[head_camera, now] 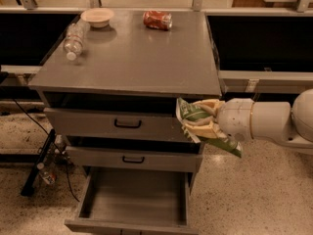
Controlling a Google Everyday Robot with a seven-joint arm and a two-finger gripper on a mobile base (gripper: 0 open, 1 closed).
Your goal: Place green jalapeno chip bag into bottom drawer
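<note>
In the camera view, the grey cabinet (132, 65) stands at the middle and everything else is placed against it. The gripper (203, 117) hangs at the cabinet's front right corner, just below the edge of the top and level with the upper drawer (112, 124). Its pale fingers (209, 105) are clamped on the green jalapeno chip bag (189, 112). The bag is tilted, its upper end in front of the upper drawer's right end and its lower end sticking out down and to the right past the cabinet's side. The white arm (266, 121) reaches in from the right of the cabinet.

The bag is in the air, well above the bottom drawer (134, 197), which is pulled far out at the foot of the cabinet and shows a plain grey inside. The upper drawer and the middle drawer (132, 159) below it stand slightly out, each with a black handle.

On the cabinet's top, a red can (157, 20) lies on its side near the back edge. A pale bowl (98, 16) sits at the back left corner, and a clear plastic bottle (74, 37) lies just in front of it along the left edge.
</note>
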